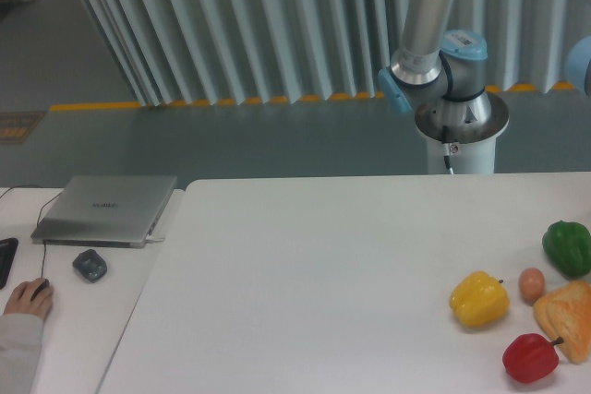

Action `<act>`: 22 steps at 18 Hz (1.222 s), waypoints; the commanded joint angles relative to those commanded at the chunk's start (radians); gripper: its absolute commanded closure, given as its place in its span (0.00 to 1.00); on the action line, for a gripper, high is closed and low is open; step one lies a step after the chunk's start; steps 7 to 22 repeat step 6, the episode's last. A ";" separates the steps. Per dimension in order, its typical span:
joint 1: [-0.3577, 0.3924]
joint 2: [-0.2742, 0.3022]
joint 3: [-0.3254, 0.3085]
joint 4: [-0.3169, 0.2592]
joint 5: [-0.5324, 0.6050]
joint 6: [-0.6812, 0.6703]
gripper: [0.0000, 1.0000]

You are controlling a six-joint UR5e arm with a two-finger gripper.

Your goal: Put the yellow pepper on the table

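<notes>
Yellow and glossy, the yellow pepper sits on the table, toward the right edge and closer to the front than the back. Its short dark stem points to the right, toward a small brown egg that lies just beside it. Nothing is gripping the pepper; it rests on the white surface by its own weight.

Behind the egg, at the right edge, the green pepper is partly cut off by the frame. In front of it lies a piece of toast, also hard against the right edge, and the red pepper sits near the front right corner, its stem touching or nearly touching the toast.

My arm rises from its base behind the back edge of the table and runs up out of the picture. My fingers are out of view, so I cannot tell whether they are spread or pressed together.

Left of the table stands a smaller desk with a closed grey laptop, a small dark object, and a person's hand on a mouse.
</notes>
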 joint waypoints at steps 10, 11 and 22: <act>0.009 0.002 0.002 -0.014 0.002 0.090 0.00; 0.009 0.002 0.002 -0.014 0.002 0.090 0.00; 0.009 0.002 0.002 -0.014 0.002 0.090 0.00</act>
